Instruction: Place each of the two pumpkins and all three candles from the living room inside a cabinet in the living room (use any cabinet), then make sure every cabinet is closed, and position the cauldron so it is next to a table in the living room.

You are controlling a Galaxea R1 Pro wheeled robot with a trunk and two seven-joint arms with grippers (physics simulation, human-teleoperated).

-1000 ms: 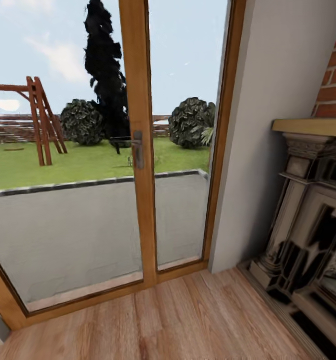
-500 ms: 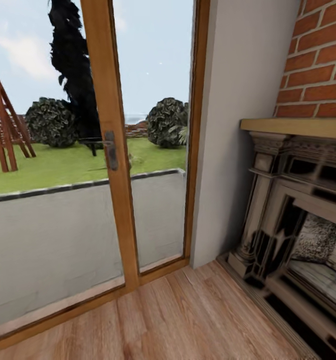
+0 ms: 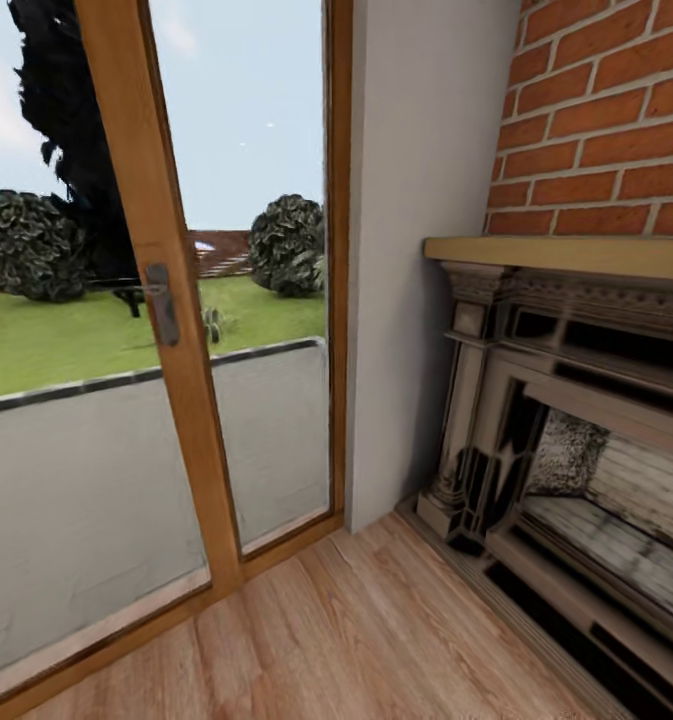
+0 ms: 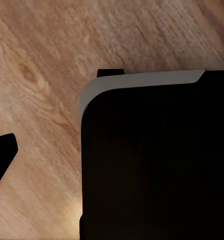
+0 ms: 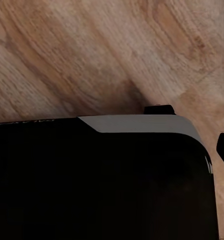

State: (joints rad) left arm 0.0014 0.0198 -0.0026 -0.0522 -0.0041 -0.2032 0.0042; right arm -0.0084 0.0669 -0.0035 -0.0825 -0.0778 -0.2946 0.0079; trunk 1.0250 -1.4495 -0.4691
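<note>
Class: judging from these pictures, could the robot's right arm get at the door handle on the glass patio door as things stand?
Probably not. The door handle sits well off on the door frame, and the right wrist view looks down at the wooden floor.

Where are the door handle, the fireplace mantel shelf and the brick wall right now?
door handle (image 3: 161,303), head view, middle of the grey handle plate.
fireplace mantel shelf (image 3: 566,257), head view, front edge of the tan shelf.
brick wall (image 3: 606,120), head view, a brick face above the shelf.
</note>
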